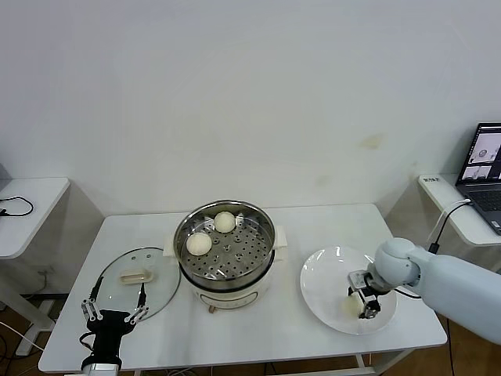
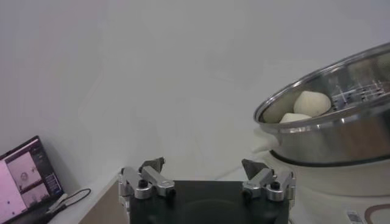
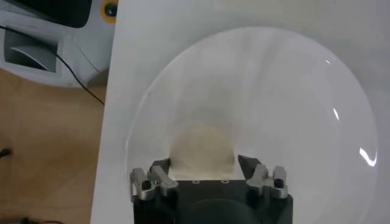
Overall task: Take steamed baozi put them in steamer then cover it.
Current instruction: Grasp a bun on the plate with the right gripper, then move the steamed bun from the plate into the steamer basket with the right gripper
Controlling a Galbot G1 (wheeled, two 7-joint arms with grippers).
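Down on the white plate (image 1: 333, 270) at the right, the right gripper (image 1: 366, 307) straddles a baozi (image 3: 201, 146), jaws spread at its sides, not visibly pinching. Soft and light, the bun likely dents easily, so a gentle hold across its middle suits. Two buns (image 1: 211, 233) sit in the steamer (image 1: 225, 249) at centre. The left gripper (image 1: 114, 313) hangs released by the near-left cover (image 1: 141, 280). White table (image 1: 258, 333), plain wall.

Right end effector (image 1: 366, 304) lowered, fingers spread apart; left end effector (image 1: 115, 312) held raised, fingers spread.
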